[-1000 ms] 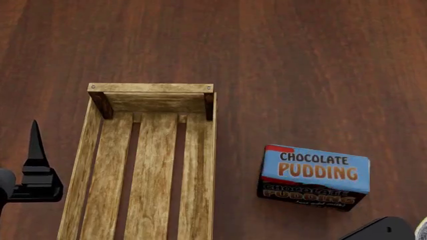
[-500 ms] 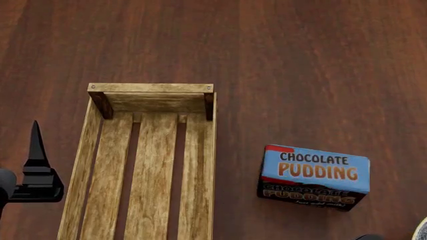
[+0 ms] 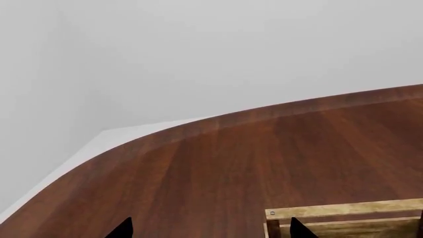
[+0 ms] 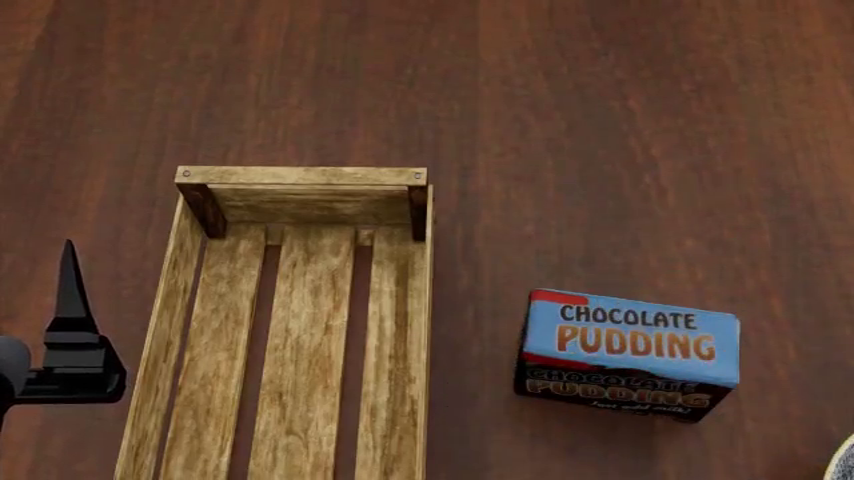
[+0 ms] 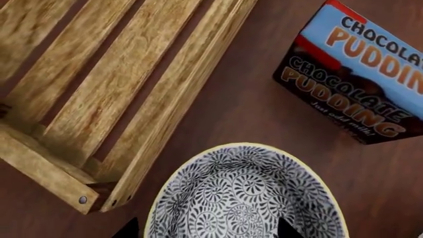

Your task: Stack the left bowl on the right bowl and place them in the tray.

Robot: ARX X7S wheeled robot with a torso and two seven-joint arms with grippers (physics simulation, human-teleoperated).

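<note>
Tray: long light-wood slatted crate [image 4: 287, 330], empty, on dark wooden worktop [image 4: 601, 130].
Bowl: patterned black-and-white bowl [image 5: 244, 193] just beside tray.
Left tool [image 3: 208, 230]: spread wide.
Right tool [image 5: 205, 230]: spread wide over bowl.

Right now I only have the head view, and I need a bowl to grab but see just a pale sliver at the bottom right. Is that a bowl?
Observer: Yes. The right wrist view shows a patterned bowl standing close beside a corner of the tray, on the side facing the pudding box.
Operator: Is anything in it?
Observer: Nothing shows in the part of the inside that is in view.
Operator: Are the right jaws ready for it?
Observer: They stand open, with one tip showing at the bowl's left edge and the other over its inside in that view.
</note>
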